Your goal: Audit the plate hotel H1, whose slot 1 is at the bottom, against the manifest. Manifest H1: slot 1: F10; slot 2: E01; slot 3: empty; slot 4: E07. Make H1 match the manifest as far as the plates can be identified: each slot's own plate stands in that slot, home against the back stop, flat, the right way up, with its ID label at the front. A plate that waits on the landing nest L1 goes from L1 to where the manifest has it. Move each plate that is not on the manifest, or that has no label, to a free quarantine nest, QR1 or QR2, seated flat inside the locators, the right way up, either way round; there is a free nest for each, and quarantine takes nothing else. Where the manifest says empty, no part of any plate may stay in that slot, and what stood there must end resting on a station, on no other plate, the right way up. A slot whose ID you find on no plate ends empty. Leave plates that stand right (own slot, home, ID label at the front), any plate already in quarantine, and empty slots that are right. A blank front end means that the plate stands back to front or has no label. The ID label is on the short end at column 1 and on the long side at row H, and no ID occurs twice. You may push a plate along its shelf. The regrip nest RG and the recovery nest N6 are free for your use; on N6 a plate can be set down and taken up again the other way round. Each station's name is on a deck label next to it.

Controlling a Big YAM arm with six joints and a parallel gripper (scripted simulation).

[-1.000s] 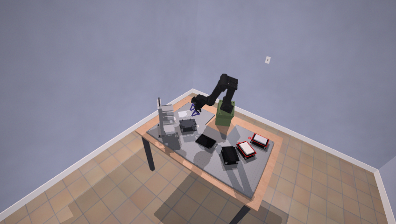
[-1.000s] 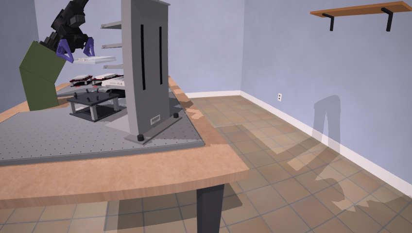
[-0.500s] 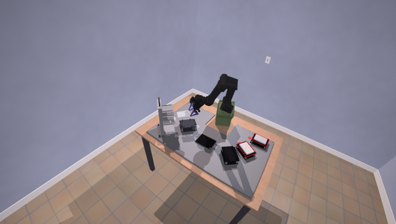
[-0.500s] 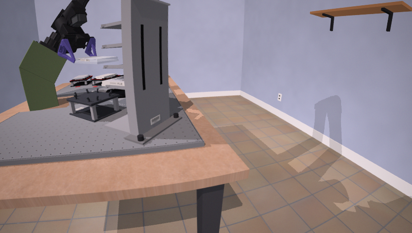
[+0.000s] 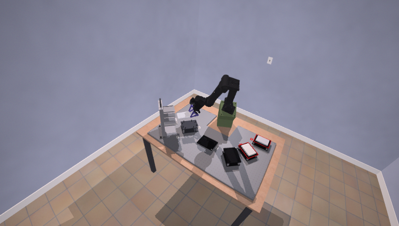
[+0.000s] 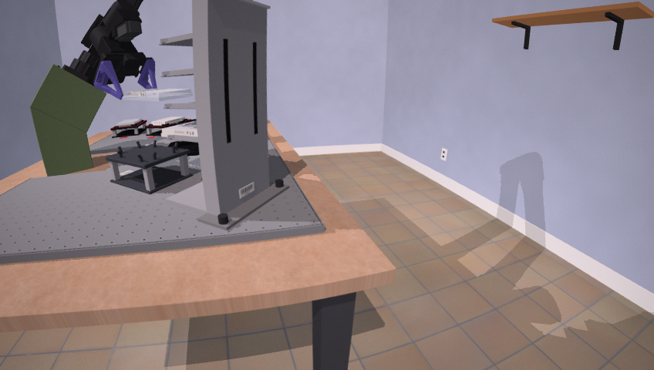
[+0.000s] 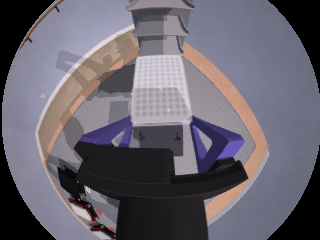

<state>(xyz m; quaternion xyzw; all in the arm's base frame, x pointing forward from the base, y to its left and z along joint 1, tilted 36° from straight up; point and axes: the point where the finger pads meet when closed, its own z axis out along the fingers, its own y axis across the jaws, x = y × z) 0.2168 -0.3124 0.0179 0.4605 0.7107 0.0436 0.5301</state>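
Observation:
My gripper (image 5: 193, 112) (image 6: 126, 81) (image 7: 161, 119) is shut across the near short end of a white well plate (image 5: 181, 114) (image 6: 156, 95) (image 7: 159, 90) and holds it level in front of the plate hotel H1 (image 5: 167, 120) (image 6: 231, 114) (image 7: 162, 2). The plate's far end is still just outside, a little above the level of the second shelf from the bottom. There is print on its long side, too small to read. Another white plate (image 6: 180, 132) with a printed label lies in the bottom slot. The two upper shelves look empty.
Two red-framed quarantine nests each hold a white plate (image 5: 248, 149) (image 5: 262, 141). A raised black nest (image 5: 189, 125) (image 6: 146, 161) stands beside the hotel. Two flat black nests (image 5: 207, 142) (image 5: 231, 155) lie mid-deck. The green arm pedestal (image 5: 227, 116) stands behind.

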